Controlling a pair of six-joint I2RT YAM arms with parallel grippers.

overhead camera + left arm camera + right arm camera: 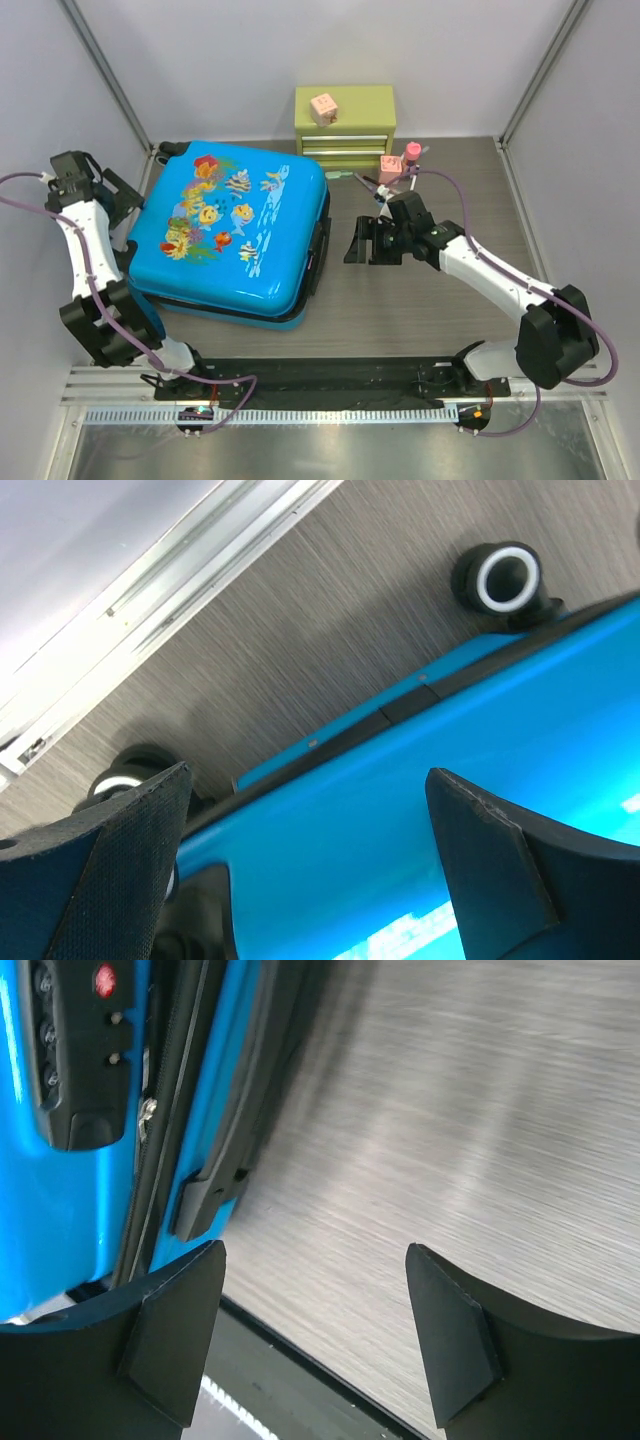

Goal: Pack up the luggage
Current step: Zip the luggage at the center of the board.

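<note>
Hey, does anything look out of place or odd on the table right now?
Nothing looks spilled or broken. The luggage lies shut and skewed to the table edge, yet one pink cube sits on the green drawer chest and another pink cube beside it, both outside the luggage.

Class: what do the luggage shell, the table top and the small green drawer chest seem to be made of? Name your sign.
The luggage: likely hard moulded plastic, glossy; light glints off its smooth blue shell. The table: probably wood-look laminate, matte; fine grey-brown grain lines. The drawer chest: painted wood or plastic, cannot tell; flat, even green surface.
</note>
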